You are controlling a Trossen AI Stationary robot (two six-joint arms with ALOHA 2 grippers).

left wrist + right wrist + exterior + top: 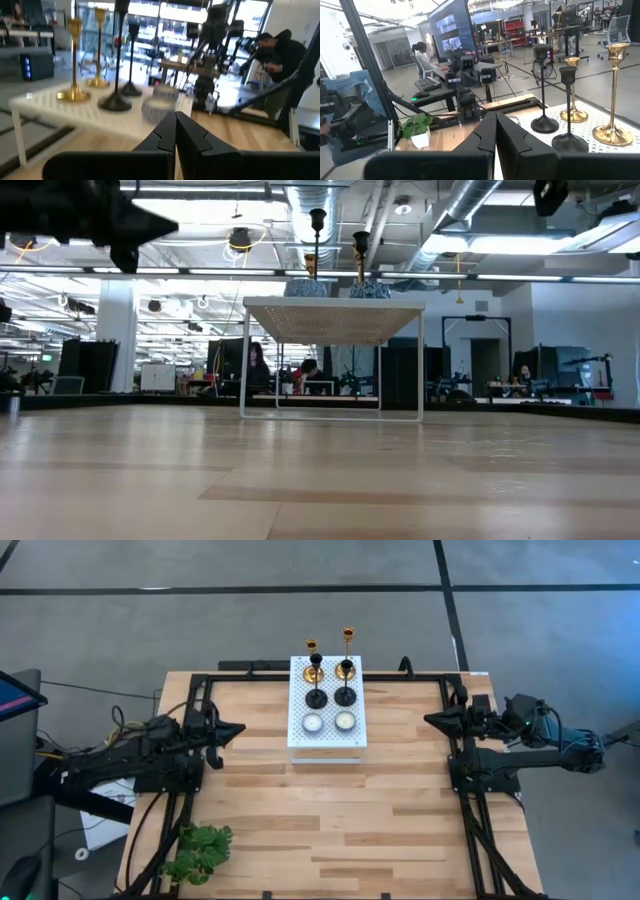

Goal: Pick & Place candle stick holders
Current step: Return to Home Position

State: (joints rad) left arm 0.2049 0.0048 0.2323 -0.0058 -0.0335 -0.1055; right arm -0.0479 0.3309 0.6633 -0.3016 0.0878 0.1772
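Table (330, 830): light wood planks. A white perforated shelf (298, 690) stands at its far middle edge. The left gripper (235, 729) sits at the left side and the right gripper (432, 719) at the right side, both well apart from the shelf with their tips pointing inward. In each wrist view the fingers press together with nothing between them. Judgement: the placing looks done and the step in hand is parking the arms. To do it well, each arm should move outward along its own side, jaws together, with no sweep toward the shelf, because the slim stems would likely tip at a light knock. All four holders stand upright on the shelf. The left gold holder (311, 645) and right gold holder (348, 635) form the far row. The left black holder (316, 698) and right black holder (345, 696) stand just in front of them. The gold ones are shiny and the black ones matte. All have round bases, thin stems and tiny cups. Two candles (314, 723) fill the near row.
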